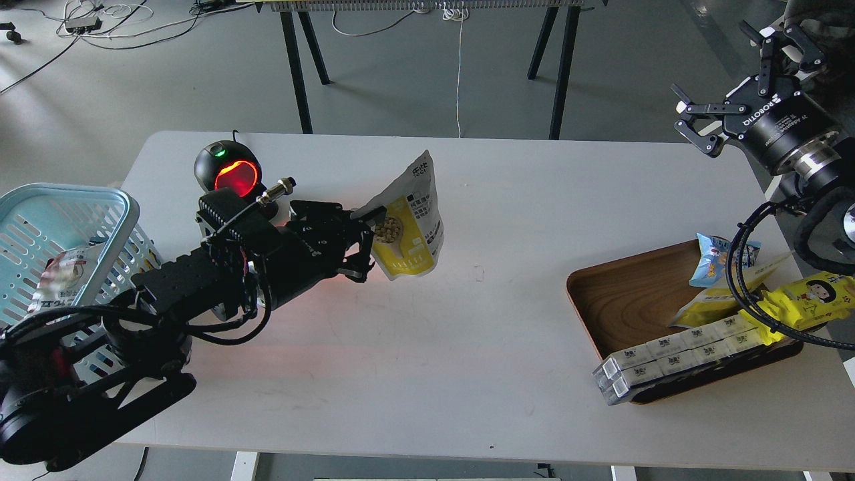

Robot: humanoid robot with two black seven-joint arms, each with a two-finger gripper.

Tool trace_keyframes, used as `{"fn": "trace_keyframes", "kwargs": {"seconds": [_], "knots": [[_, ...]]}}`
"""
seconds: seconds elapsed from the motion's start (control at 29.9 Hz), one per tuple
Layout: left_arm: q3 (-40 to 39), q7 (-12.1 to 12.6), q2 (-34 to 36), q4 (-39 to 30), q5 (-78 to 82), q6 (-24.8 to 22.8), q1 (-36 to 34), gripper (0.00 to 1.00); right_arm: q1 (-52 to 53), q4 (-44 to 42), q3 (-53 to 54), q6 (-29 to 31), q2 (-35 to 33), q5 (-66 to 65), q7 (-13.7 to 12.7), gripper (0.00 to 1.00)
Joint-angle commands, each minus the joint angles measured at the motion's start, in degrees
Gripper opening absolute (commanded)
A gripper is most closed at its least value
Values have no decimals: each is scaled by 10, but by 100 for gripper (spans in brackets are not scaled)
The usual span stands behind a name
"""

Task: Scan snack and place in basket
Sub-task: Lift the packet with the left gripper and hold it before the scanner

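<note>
a white table (427,321) seen from above. the left tool (369,244) grips the snack (409,224), a yellow-and-white pouch held upright above the table, just right of a black scanner (227,172) (its round window glows red). the basket (40,220) sits at the table's left edge with one packet inside. the right tool (731,73) hangs open and empty, raised beyond the table's back right corner, well behind a wooden tray (628,300) of packets.
</note>
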Motion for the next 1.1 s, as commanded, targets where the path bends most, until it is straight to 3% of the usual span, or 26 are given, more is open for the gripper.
{"fn": "trace_keyframes", "kwargs": {"seconds": [0.0,0.17,0.84,1.07], "knots": [[-5,-20,40,0,0,5,-2,1,1,0,0,0,0,-1,0,99],[-8,-36,79,0,0,16,-1,1,1,0,0,0,0,-1,0,99],[2,-44,146,0,0,35,8,2,0,0,0,0,0,-7,0,99],[2,-57,167,0,0,34,7,2,0,0,0,0,0,-8,0,99]]}}
